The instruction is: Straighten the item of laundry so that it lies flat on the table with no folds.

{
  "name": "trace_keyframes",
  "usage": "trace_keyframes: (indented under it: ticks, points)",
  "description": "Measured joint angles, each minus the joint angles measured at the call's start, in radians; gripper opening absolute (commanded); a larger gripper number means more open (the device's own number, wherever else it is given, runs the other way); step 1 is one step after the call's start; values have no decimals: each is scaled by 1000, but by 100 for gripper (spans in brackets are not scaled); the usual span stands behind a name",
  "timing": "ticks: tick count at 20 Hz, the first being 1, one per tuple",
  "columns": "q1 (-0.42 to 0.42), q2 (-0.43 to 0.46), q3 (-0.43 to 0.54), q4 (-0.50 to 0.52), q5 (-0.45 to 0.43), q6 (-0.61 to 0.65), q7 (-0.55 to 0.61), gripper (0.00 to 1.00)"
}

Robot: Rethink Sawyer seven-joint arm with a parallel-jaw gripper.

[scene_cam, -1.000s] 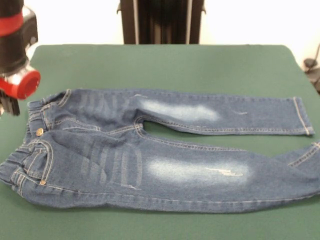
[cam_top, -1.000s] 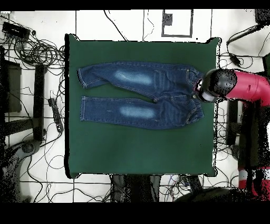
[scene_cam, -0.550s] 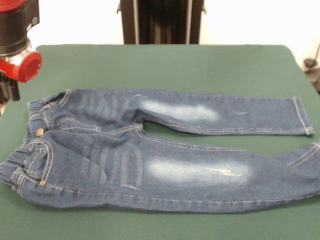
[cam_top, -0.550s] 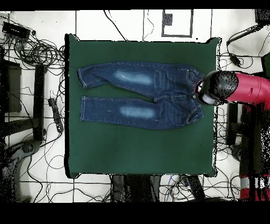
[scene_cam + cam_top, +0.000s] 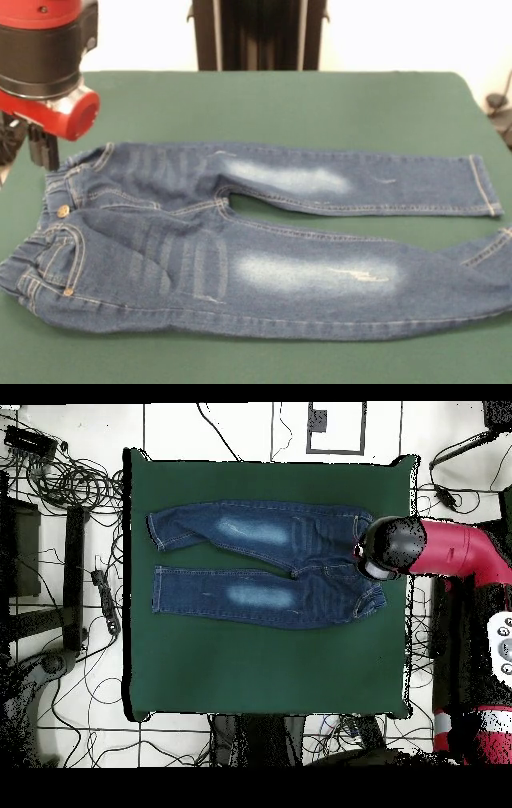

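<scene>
The item of laundry [image 5: 240, 240] is a small pair of blue jeans with faded thigh patches. It lies spread on the green table [image 5: 280, 104], waist at the left and legs running right in the front view. The waistband is bunched at the near left, and the near leg's cuff looks bent at the right edge. My gripper [image 5: 36, 148] hangs under the red and black wrist, just above the far end of the waistband. In the overhead view the jeans [image 5: 265, 564] lie on the table's [image 5: 270, 674] upper half. There the arm's head [image 5: 385, 549] covers the waist end and hides the gripper.
Green cloth shows all around the jeans, with the widest stretch [image 5: 270, 654] on the far side in the front view. Tangled cables [image 5: 70, 484] lie on the floor past the table's edges. A dark stand [image 5: 500, 108] sits off the right corner in the front view.
The arm has moved in from the table's side towards the jeans. Its wrist now stands over the waistband instead of beside it. The jeans have not moved.
</scene>
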Motion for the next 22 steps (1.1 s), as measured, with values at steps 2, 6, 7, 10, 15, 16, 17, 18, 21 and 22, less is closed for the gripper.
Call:
trace_keyframes:
  ticks: [2, 6, 7, 10, 15, 16, 17, 18, 21, 22]
  points:
    - [8, 0, -9, 7, 13, -16, 1, 0]
    - [19, 1, -22, 25, 44, -52, 4, 0]
    - [23, 1, -27, 31, 53, -65, 5, 0]
    - [39, 3, -50, 56, 83, -117, 10, 0]
    - [59, 4, -91, 96, 128, -183, 18, 0]
    - [60, 4, -96, 104, 137, -196, 21, 0]
    - [61, 4, -100, 111, 144, -206, 24, 0]
    - [62, 4, -110, 127, 160, -228, 30, 0]
    - [62, 5, -128, 152, 181, -261, 43, 0]
    - [62, 6, -141, 168, 196, -279, 52, 0]
